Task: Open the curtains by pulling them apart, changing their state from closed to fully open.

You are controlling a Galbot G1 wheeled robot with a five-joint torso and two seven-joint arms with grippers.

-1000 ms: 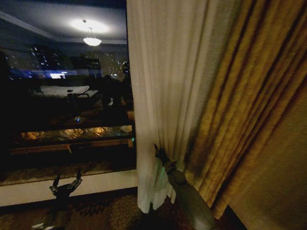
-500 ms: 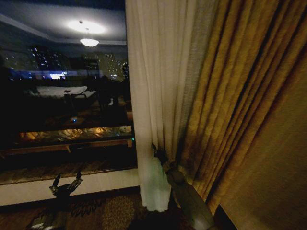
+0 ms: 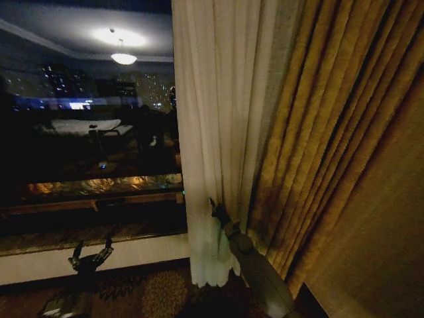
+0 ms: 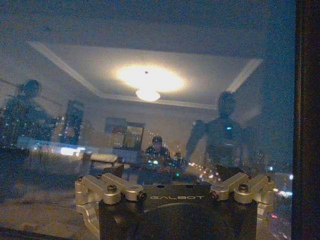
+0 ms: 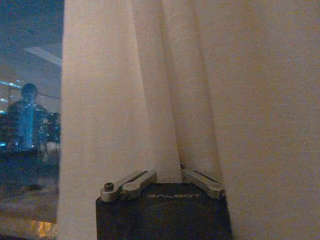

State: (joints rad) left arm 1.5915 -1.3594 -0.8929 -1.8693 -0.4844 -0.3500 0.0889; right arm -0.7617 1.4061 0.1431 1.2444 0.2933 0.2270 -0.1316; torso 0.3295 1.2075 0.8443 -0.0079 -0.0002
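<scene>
I am reading the word "GALBOT" in pale letters on the dark housing of my left end effector [image 4: 175, 192] in the left wrist view, and the same word on my right end effector [image 5: 169, 176] in the right wrist view. No other writing is legible.

The curtains [image 3: 215, 132] are hanging in the upper centre of the head view, running down to the lower centre: sheer, cream-white fabric with a fine weave, falling in soft vertical pleats and bunching into a narrow column. Just to their right a thicker golden-yellow drape [image 3: 331, 146] is filling the right side of the frame in deep, heavy folds.

My right end effector [image 3: 215, 211] is sitting at the lower centre of the head view, pressing into the sheer pleats; in the wrist view its metal fingers [image 5: 131, 184] are clenching on a fold of the curtains [image 5: 170, 100].

My left end effector [image 3: 91, 255] is hanging at the lower left, its fingers spread and released, grasping nothing. It is facing the dark window glass [image 4: 150, 75], which is reflecting a ceiling lamp [image 3: 123, 57] and city lights.
</scene>
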